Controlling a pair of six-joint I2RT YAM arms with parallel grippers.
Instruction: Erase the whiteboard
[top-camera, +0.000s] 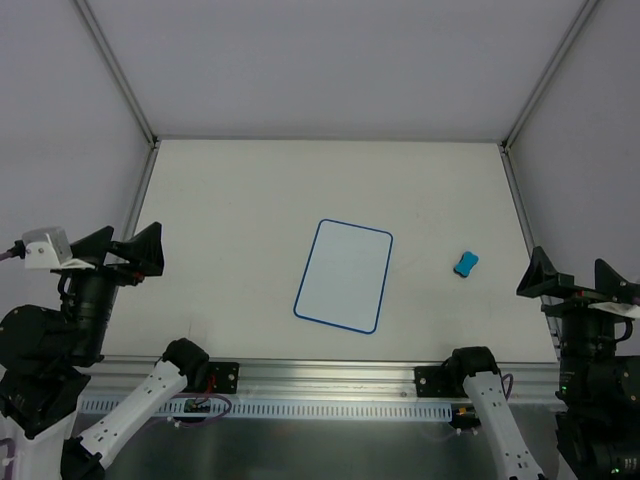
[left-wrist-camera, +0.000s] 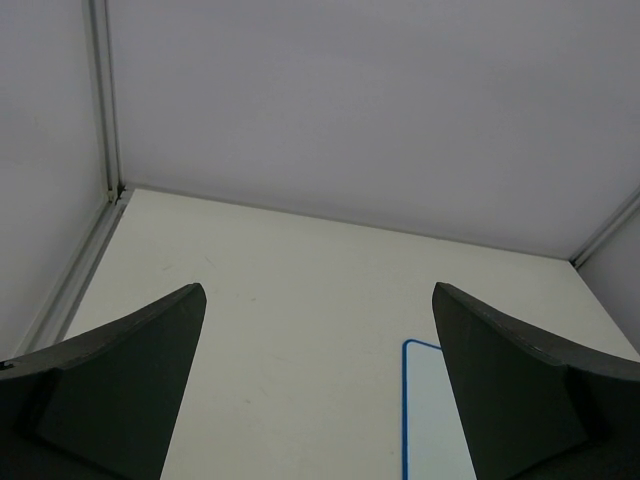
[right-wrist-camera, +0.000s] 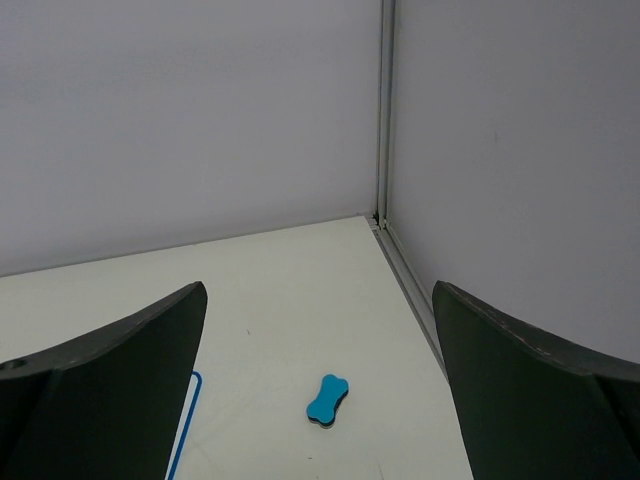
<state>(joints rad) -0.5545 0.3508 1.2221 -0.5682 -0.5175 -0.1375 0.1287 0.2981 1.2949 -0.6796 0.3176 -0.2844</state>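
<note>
Whiteboard (top-camera: 344, 275) lies flat on the table (top-camera: 230, 200), no marks that I can see from the top cam. Eraser (top-camera: 465, 264) sits right of the board, apart. Left gripper (top-camera: 130, 240) & right gripper (top-camera: 572, 272) hang well off either side of the board, jaws apart, holding nothing. Risks: the board's loose, so a hard wipe prob. shoves it, and a sloppy grab could knock the eraser away.

No text, label, brand or number can be read on anything here.

You've got one whiteboard (top-camera: 344, 275), one eraser (top-camera: 465, 264), and two grippers: left gripper (top-camera: 133, 238), right gripper (top-camera: 572, 265).
</note>
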